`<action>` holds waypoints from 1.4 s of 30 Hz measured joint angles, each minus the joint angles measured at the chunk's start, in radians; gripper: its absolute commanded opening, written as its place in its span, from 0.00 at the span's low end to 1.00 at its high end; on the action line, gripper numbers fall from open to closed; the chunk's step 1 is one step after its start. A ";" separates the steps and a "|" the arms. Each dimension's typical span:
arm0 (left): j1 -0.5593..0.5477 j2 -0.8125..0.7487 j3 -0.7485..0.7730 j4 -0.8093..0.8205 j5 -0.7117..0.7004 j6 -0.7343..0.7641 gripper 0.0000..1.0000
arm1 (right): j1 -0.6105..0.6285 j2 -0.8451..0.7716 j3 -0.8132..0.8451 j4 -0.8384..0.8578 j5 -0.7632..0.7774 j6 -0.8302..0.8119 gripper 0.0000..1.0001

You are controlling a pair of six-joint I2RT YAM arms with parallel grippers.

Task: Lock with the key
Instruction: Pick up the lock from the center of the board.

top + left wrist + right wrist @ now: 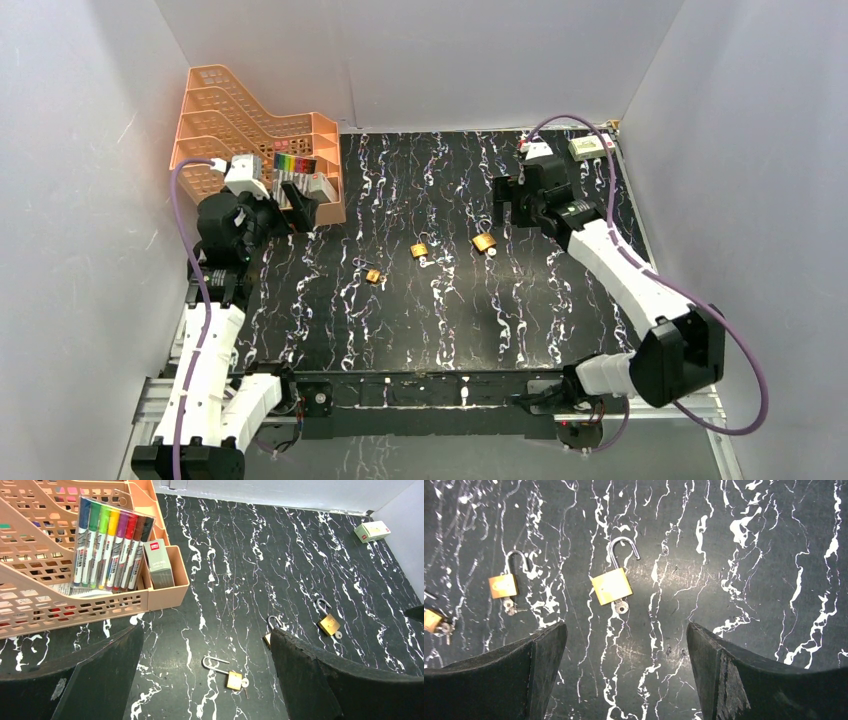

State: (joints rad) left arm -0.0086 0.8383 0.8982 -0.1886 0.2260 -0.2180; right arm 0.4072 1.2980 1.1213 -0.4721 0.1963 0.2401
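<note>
Right claw [624, 629] released, brass padlock [611, 586] just ahead of it — unlocked, key [620, 606] seated. A skewed pinch could skid it away.

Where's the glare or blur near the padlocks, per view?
Right wrist: soft glare patch on the tabletop just right of the nearest padlock; lock itself sharp. Left wrist: even light, no glare; a dark finger hides part of the middle padlock. Top external: evenly lit, but the three padlocks are small, keys barely resolvable.
</note>
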 measured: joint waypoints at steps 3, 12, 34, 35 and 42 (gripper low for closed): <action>0.000 0.002 0.000 -0.002 0.000 0.001 0.98 | 0.008 0.047 0.008 0.000 -0.016 -0.039 0.99; 0.000 0.002 -0.008 -0.007 0.012 -0.012 0.98 | 0.013 0.269 0.040 0.004 -0.047 -0.218 0.95; 0.000 -0.016 -0.054 -0.026 0.030 -0.034 0.98 | 0.015 0.455 0.048 0.139 -0.202 -0.325 0.77; 0.000 -0.016 -0.054 -0.029 0.029 -0.033 0.98 | 0.015 0.463 0.048 0.139 -0.203 -0.325 0.76; 0.000 -0.016 -0.054 -0.037 0.029 -0.028 0.98 | 0.015 0.509 0.048 0.140 -0.208 -0.323 0.65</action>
State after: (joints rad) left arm -0.0086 0.8227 0.8440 -0.2256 0.2550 -0.2462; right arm 0.4221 1.8072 1.1690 -0.3317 -0.0113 -0.0830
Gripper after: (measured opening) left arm 0.983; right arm 0.698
